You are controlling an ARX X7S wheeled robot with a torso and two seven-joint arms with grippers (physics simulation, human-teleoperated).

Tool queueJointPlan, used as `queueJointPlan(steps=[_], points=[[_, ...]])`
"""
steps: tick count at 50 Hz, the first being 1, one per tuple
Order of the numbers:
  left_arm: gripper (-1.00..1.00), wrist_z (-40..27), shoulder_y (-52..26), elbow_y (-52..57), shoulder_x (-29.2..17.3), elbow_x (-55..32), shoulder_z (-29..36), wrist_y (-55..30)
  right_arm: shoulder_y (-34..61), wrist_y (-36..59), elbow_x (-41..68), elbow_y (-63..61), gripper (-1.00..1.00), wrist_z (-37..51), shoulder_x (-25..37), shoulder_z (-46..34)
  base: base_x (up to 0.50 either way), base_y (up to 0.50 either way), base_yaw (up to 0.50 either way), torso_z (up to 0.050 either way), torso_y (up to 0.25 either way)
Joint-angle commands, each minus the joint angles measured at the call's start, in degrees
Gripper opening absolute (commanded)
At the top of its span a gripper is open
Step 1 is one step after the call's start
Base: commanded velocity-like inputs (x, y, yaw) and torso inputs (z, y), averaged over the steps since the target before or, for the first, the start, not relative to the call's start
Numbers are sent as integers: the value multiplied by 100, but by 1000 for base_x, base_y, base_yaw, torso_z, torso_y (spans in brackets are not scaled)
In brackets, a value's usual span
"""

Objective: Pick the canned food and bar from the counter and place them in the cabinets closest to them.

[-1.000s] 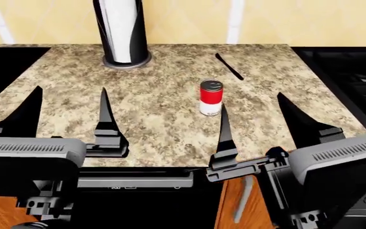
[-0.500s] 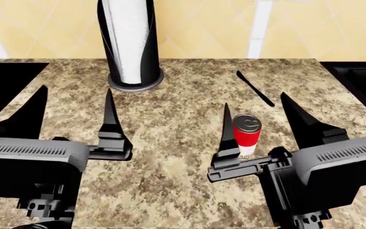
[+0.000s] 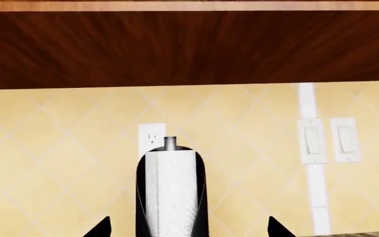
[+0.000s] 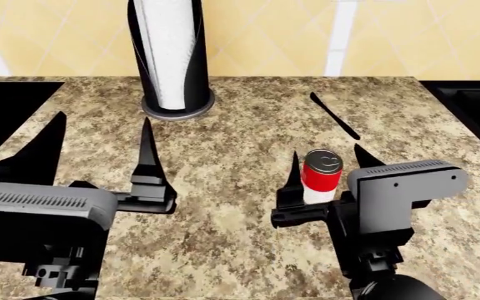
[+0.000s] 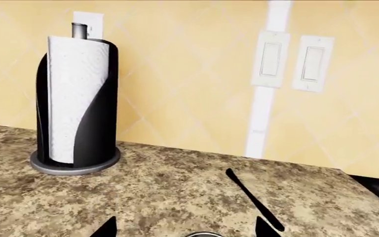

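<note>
Reaching for the red-and-white metal-topped can (image 4: pixel 321 177) on the speckled granite worktop (image 4: pixel 223 156): right gripper (image 4: pixel 324 170) spread around it, left gripper (image 4: pixel 98 150) spread idle at nine o'clock. Next, probably close.

Your left end effector (image 4: pixel 98 150) sits low at the near left with its two black fingers spread wide and pointing forward, nothing between them. Your right end effector (image 4: pixel 327 167) is pitched nose-down, its grey wrist housing raised above the fingers. Its fingers are parted too, one to each side of the canned food (image 4: pixel 322 176).
</note>
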Motion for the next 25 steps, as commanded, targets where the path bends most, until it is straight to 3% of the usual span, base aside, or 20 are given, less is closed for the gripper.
queueJointPlan(steps=[1, 25], points=[[100, -32, 6, -30, -31, -39, 30, 51, 79, 222, 139, 327, 100, 66, -73, -21, 0, 0, 0, 0, 0], [100, -23, 198, -345, -75, 10, 169, 554, 21, -212, -96, 1135, 100, -14, -106, -125, 0, 0, 0, 0, 0]])
